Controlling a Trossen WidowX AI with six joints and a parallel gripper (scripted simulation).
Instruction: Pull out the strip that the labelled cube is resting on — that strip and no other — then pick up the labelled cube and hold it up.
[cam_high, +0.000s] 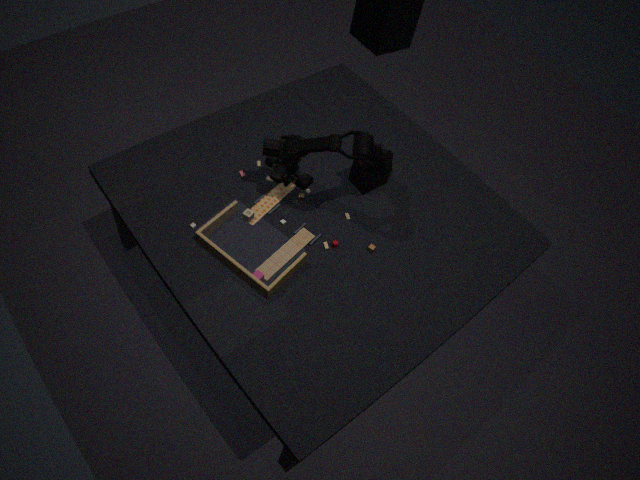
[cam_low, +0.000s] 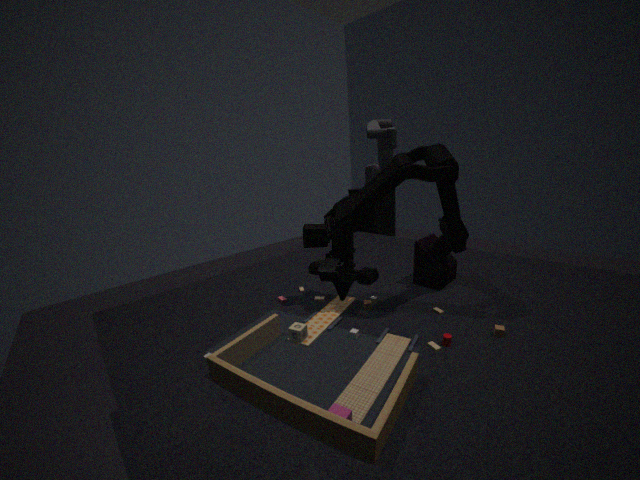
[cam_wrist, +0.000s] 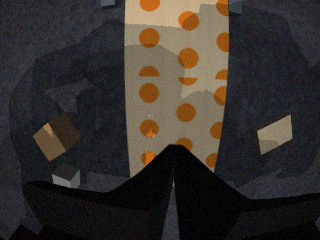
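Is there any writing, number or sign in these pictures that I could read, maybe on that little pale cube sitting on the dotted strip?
No text can be read in any view.
Pale cube: a dark mark on its top face, too small and blurred to read.
Dotted strip: only orange dots, no writing.
Checked strip and pink block: no writing visible.
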